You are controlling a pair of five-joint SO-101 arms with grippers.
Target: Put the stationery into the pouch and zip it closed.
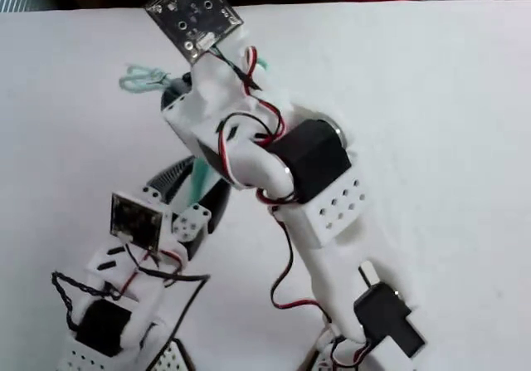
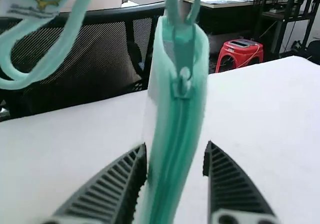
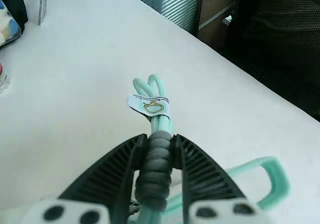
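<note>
At the pouch's [image 2: 175, 108] near end, the left gripper's [image 2: 175, 148] jaws stand apart astride it, one touching its side, the other just clear; the pouch stands on edge between them over the worktop [image 2: 270, 114]; unclamped, it could tip or drag under a tug; at the pouch's far end sits the zip slider [image 2: 183, 81]; beyond the pouch, the right gripper's [image 3: 160, 139] jaws are closed on the grey braided pull [image 3: 156, 174], which might slip free; farther still, the paper tag [image 3: 150, 105] could snag.

The mint-green pouch [image 2: 172, 134] stands on edge (slider [image 2: 184, 78] uppermost, near one end), with a tagged cord loop [image 3: 150, 91] beyond.
</note>
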